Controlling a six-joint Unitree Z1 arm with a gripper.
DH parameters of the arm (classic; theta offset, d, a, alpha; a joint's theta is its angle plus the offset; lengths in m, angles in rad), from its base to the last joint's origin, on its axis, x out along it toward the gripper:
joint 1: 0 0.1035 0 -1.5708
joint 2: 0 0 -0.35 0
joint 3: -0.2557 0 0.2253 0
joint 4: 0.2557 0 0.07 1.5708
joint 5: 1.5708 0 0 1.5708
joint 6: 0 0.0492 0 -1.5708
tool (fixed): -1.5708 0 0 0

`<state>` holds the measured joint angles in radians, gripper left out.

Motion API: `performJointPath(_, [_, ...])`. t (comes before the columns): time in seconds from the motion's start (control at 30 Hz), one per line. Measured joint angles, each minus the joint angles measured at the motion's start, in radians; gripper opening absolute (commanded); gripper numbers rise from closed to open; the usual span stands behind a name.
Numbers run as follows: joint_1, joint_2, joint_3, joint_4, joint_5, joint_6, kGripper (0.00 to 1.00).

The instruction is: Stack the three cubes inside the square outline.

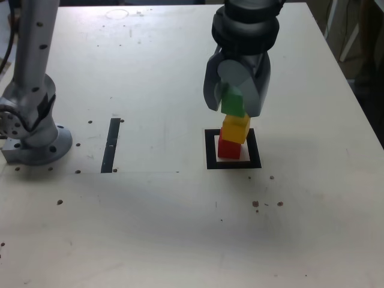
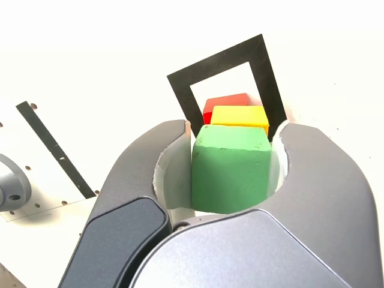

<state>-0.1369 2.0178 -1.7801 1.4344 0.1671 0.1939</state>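
A: Item 1, the pincer?

B: 1 grey gripper [image 1: 235, 102], pointing down at the table [image 1: 180, 228], its 2 jaws on either side of the green cube [image 1: 233, 103]. In the wrist view the gripper [image 2: 231, 165] has the green cube [image 2: 229, 168] between its curved jaws; one jaw looks pressed to the cube, the other shows a thin pale gap (whether it is gripping or has let go, I cannot tell).

A: Item 2, the cubes?

B: 3 in all, stacked. The green cube is on top, between the jaws. Directly beneath the pincer sits the yellow cube [image 1: 236, 128], slightly twisted against its neighbours, and under that the red cube [image 1: 228, 147] on the table. The wrist view shows the yellow cube [image 2: 240, 115] and a strip of the red cube [image 2: 221, 104] past the green one.

A: Item 3, the marking?

B: 1 square outline [image 1: 211, 150], thick black frame with white centre, straight below the pincer. The red cube stands inside it (toward the frame's near side in the wrist view, square outline [image 2: 180, 90]).

A: Anything else?

B: 1 narrow black strip [image 1: 110, 145], well apart from the pincer on the exterior view's left. 1 grey arm base [image 1: 33, 129], farther out than the strip on that same side. Small dark specks on the table near the frame.
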Motion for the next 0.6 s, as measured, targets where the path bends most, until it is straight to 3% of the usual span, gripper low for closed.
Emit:
performJointPath(0.3, [-0.003,0.001,0.009,-0.015,-0.009,0.0,0.33])
performJointPath(0.37, [-0.004,0.002,0.012,-0.018,-0.009,0.0,0.46])
performJointPath(0.5, [-0.004,0.002,0.015,-0.024,-0.01,0.0,0.88])
performJointPath(0.6, [-0.004,0.003,0.017,-0.027,-0.011,0.0,0.99])
